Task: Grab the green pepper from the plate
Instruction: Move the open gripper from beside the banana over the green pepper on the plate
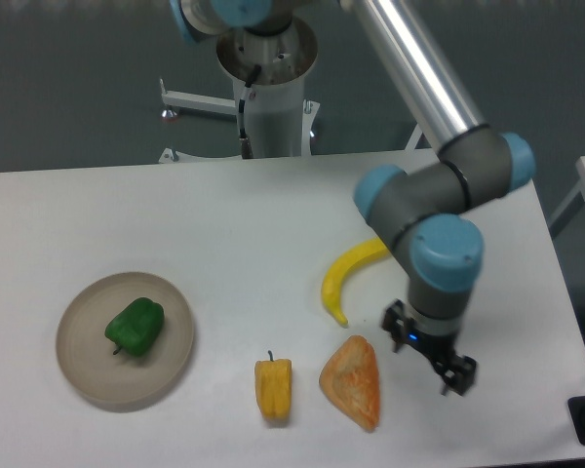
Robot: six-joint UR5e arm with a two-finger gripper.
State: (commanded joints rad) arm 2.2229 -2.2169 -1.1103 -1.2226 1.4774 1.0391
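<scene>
From the fixed camera, the green pepper (135,327) lies on the plate (88,375), which sits near the table's (175,214) front left corner. The gripper (431,356) hangs low over the front right part of the table, just right of a wedge of orange pastry (352,382), its fingers spread apart with nothing between them. A yellow-orange pepper (273,387) lies near the front edge, and a banana (346,281) lies behind the pastry.
</scene>
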